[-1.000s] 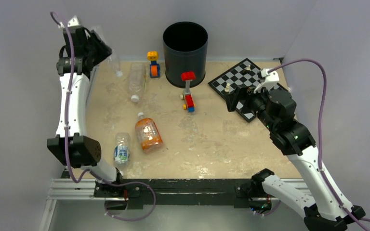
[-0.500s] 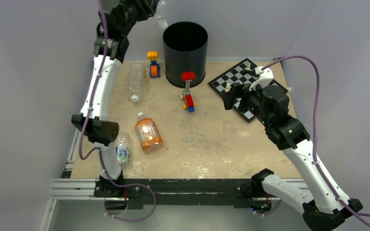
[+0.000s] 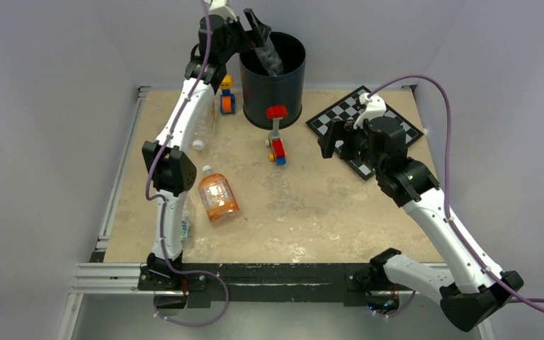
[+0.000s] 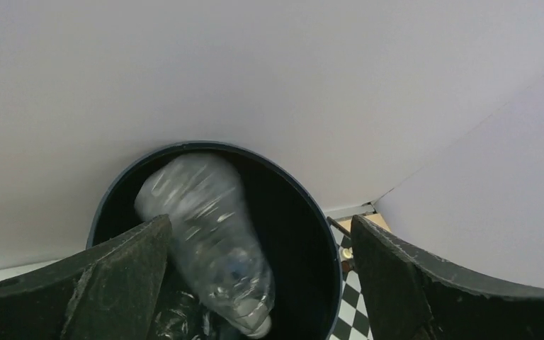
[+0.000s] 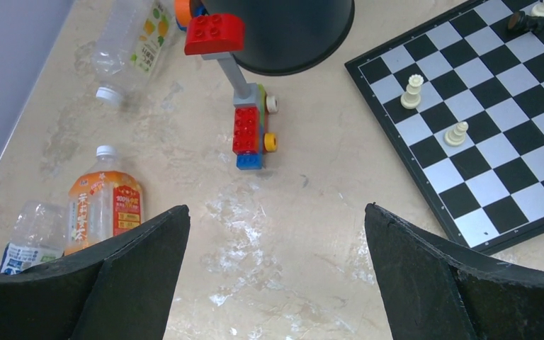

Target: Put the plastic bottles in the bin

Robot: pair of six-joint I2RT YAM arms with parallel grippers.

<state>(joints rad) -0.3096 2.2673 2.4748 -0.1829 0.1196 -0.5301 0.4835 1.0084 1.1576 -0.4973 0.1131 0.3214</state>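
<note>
Plastic bottles are split between the table [image 3: 312,205] and the bin [image 3: 283,99]. Farthest left, the blue-labelled bottle [image 5: 32,237] lies on its side near the front edge, half hidden behind the left arm in the top view. Just beside it on the right, the orange bottle [image 3: 217,197] lies flat, cap toward the back. Further back, the yellow-labelled bottle [image 5: 131,46] lies on its side, cap toward the front, near the yellow-headed brick figure [image 3: 225,94]. The left gripper [image 4: 258,225] hangs over the bin with jaws released and spread wide. Between them a bare clear bottle [image 4: 205,234], blurred, points cap down inside the bin's mouth, with crinkled plastic below it. In front of the bin stands the red-topped brick figure [image 3: 277,134]. At the right, the right gripper [image 5: 276,209] hovers over the table beside the chessboard [image 5: 482,106], jaws apart, grasping nothing
</note>
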